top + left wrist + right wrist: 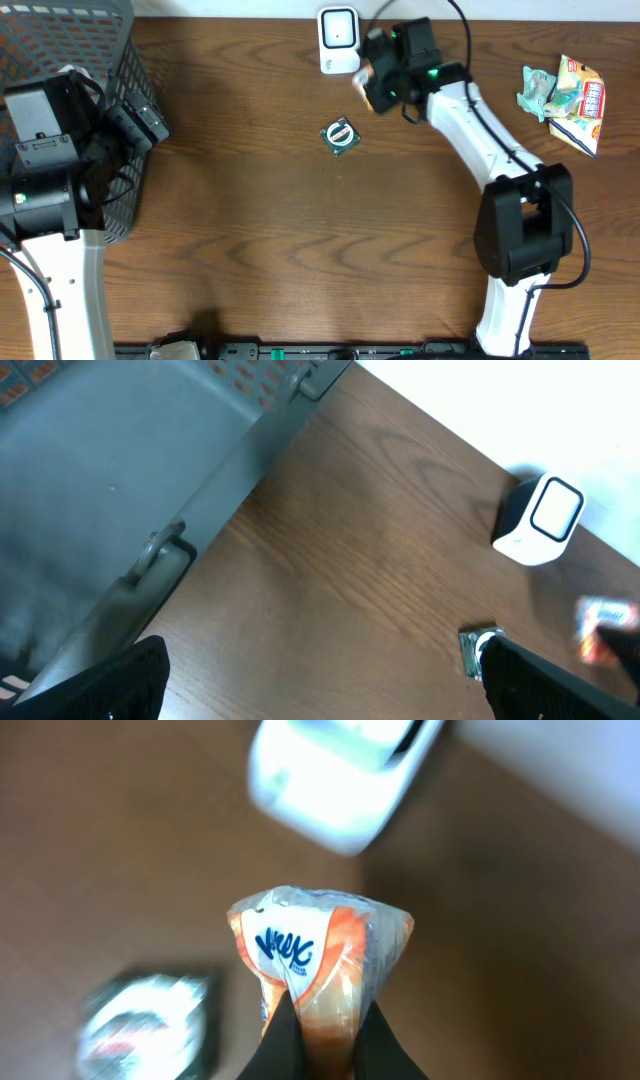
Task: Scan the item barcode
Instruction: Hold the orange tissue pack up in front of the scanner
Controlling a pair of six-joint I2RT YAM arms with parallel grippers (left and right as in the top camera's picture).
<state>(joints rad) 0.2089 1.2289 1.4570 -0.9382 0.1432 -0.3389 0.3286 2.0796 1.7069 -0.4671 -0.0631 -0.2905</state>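
Right claw (325, 1025) was clamped on the packet (320, 945), held just short of the scanner (340, 780). Left claw (320, 680) stood wide by the basket (120, 480). Barcode wasn't visible. Best bet was to turn it square to the scanner window and hold steady.

Dark wood-grain table (300, 250)

Brown wood-grain table (300, 250). At the far left, a gray mesh basket (135, 70), its wall standing on the tabletop (close and blurred in the left wrist view). Near the middle, a small square packet (341, 135), green and silver, lying flat. At the far right edge – a loose heap of snack packets (565, 100), red, yellow, white and pale green, crumpled together.
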